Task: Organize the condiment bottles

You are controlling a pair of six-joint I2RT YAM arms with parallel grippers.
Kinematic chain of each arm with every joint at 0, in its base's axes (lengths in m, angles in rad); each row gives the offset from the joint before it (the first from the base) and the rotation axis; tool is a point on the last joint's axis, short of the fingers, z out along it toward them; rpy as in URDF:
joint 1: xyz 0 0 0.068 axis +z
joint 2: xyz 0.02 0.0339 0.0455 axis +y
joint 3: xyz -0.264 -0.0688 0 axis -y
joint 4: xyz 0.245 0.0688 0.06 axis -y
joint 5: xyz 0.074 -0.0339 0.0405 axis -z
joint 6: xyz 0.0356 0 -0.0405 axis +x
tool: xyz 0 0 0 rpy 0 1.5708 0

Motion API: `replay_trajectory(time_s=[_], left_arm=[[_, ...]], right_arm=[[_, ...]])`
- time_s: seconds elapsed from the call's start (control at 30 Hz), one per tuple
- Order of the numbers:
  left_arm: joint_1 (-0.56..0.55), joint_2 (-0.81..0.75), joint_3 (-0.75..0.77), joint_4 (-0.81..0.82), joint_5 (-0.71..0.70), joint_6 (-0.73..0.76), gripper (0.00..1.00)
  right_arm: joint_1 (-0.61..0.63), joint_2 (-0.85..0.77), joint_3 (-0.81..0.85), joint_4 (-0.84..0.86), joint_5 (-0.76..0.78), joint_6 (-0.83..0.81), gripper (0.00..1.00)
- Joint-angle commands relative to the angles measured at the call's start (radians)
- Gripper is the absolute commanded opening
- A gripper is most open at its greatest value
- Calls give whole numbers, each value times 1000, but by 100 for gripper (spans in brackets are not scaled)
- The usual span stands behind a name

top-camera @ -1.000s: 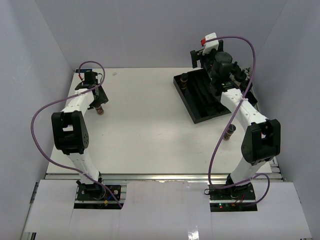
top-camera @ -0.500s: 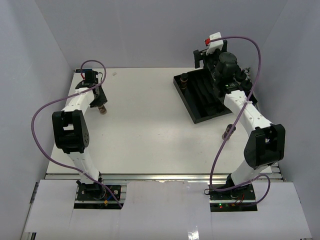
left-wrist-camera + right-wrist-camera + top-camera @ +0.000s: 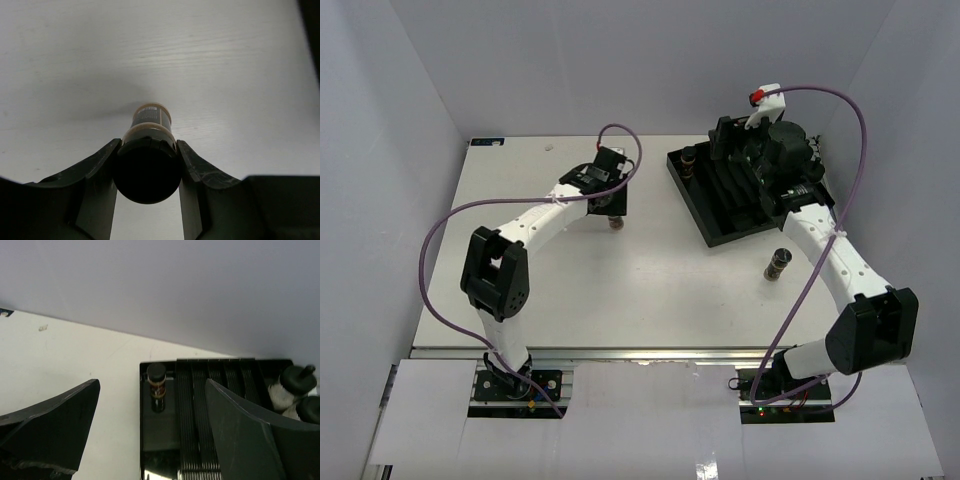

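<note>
- Left wrist: the left gripper (image 3: 148,146) is clamped on the held jar (image 3: 150,122). Both fingers (image 3: 102,165) press its sides just under the black cap.
- The cap faces the camera and the jar body points away toward the table (image 3: 225,75).
- The held jar has tan contents and a dark label band. A soft shadow lies around its far end; cannot tell if the base touches the table.
- Top view: the left arm reaches toward the back middle of the table, with the held jar under the gripper, well apart from the black tray (image 3: 720,230).
- Right wrist: the right gripper (image 3: 152,381) has its jaws spread wide with nothing between them. It hangs above the tray's ribbed slots.
- The tray jar (image 3: 157,390) stands upright in the tray's left end compartment. It has dark brown contents and a black cap.
- The two whitish jars (image 3: 282,392) with black caps sit at the tray's right end, partly hidden behind the right finger.
- The loose jar (image 3: 778,264) stands upright on the table near the tray's front edge and beside the right arm, touching neither.
- The tray sits at the back right of the table, turned at an angle.
</note>
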Motion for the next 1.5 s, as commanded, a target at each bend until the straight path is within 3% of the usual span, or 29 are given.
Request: replay_trajectory(time_s=[0.0, 0.3, 0.37, 0.63, 0.73, 0.87, 1.07, 1.33, 1.47], left_arm=[[-94, 6, 79, -10, -60, -33, 0], [-213, 100, 105, 16, -98, -55, 0], [-218, 100, 89, 30, -102, -60, 5], [-227, 122, 78, 30, -98, -75, 31], [-227, 128, 81, 25, -87, -72, 52], [-227, 140, 105, -7, -83, -74, 67], [-227, 132, 148, -42, -74, -84, 98], [-205, 63, 321, -150, -75, -78, 98], [-60, -5, 305, -163, -19, -99, 98]], right_arm=[[2, -114, -110, -50, 60, 79, 92], [2, -225, -232, -61, 69, 54, 93], [2, -232, -241, -65, 75, 50, 93], [3, -256, -257, -67, 77, 45, 93], [2, -258, -253, -72, 75, 43, 93], [2, -268, -268, -72, 76, 38, 93], [4, -274, -255, -93, 71, 35, 93], [3, -281, -215, -151, -55, 48, 93], [12, -273, -213, -144, -153, 75, 93]])
